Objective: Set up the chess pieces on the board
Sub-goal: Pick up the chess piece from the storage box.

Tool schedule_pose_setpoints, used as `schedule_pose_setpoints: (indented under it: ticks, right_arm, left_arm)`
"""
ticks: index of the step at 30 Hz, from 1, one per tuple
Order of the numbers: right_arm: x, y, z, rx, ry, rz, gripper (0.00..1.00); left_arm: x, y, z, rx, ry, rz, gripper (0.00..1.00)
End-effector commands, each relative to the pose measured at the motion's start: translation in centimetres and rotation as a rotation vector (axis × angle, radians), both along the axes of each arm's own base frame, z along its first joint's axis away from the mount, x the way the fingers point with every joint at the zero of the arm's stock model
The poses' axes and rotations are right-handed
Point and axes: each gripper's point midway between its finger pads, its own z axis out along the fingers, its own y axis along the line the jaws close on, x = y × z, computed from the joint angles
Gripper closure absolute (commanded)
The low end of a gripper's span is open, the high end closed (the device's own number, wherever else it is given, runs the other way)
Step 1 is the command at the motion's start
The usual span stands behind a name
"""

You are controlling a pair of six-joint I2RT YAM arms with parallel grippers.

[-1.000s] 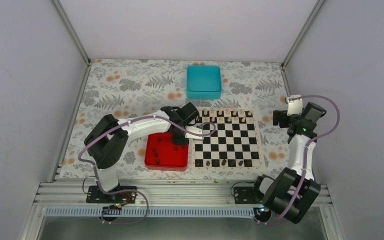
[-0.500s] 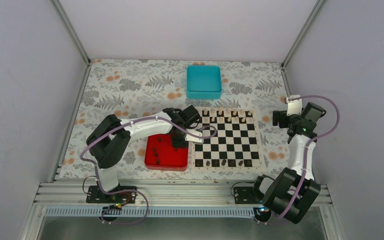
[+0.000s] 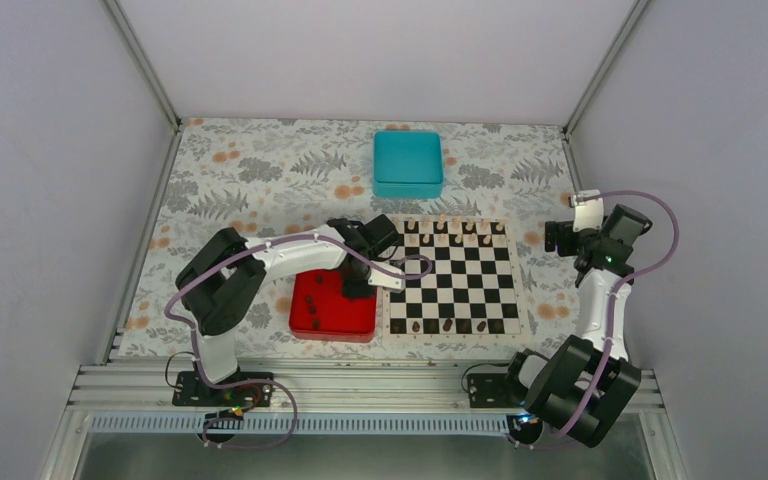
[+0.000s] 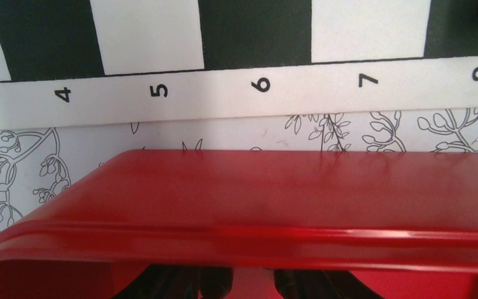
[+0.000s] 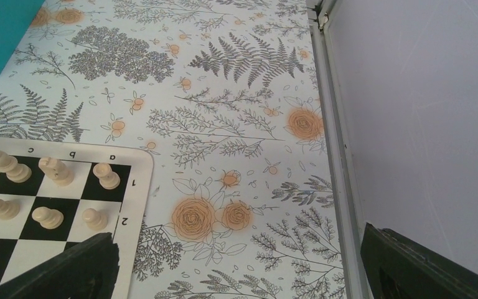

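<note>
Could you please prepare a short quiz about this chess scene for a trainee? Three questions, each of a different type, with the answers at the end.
1. What colour are the pieces on the two rows of the board nearest the box?
2. The left gripper is over which thing? A) the tray B) the board C) the box
3. True or false: the right gripper is shut.

Key: 1 cream; 2 A; 3 false, its fingers stand wide apart.
</note>
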Motion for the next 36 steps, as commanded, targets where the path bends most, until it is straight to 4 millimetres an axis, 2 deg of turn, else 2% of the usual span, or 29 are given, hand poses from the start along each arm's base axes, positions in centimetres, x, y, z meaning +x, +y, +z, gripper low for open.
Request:
schedule_pose_setpoints:
  ticks: [1, 23, 30, 36]
  right_arm:
    - [-0.2, 0.1, 0.0, 0.001, -0.005, 0.013, 0.0]
    - [-0.3, 0.3, -0.2, 0.004, 0.001, 0.023, 0.0]
    - [-0.3, 0.4, -0.2, 0.006, 0.002, 0.027, 0.0]
    - [-0.3, 0.5, -0.2, 0.01, 0.003, 0.032, 0.0]
  left_arm:
    - [-0.5, 0.0, -0.7, 0.019, 0.014, -0.017, 0.66]
    - [-1.1, -1.2, 0.5, -0.034, 0.056, -0.023, 0.97]
    - [-1.2, -0.8, 0.5, -0.019, 0.058, -0.017, 0.98]
    - [-0.5, 0.3, 2.4, 0.011, 0.001, -0.006, 0.98]
